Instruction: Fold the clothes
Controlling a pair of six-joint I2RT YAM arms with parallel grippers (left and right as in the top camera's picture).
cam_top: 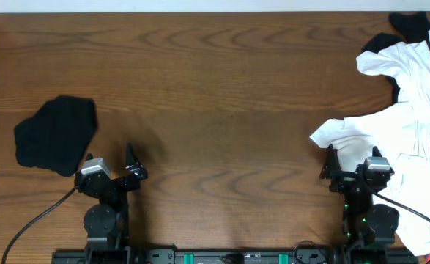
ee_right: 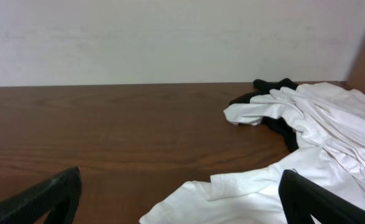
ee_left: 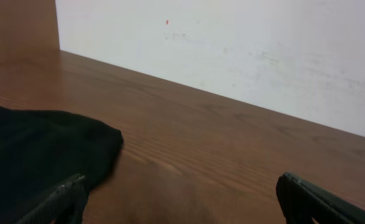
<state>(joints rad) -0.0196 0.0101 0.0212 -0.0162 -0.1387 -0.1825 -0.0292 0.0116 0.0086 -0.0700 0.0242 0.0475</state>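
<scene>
Left gripper [cam_top: 110, 158] and right gripper [cam_top: 354, 160], jaws spread and empty, at the grained wooden table's [cam_top: 222, 88] near edge; bundled black garment [cam_top: 56, 136] far left, rumpled white clothes [cam_top: 412, 125] right, open wood between

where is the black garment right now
In the overhead view the black garment lies bunched on the left side of the table, just left of the open left claw, far from the white clothes on the right.

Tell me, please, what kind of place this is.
Probably a robot workbench for laundry folding: a brown wooden table against a plain white wall, a heap of white and black fabric garments, and a small black cloth bundle.
</scene>
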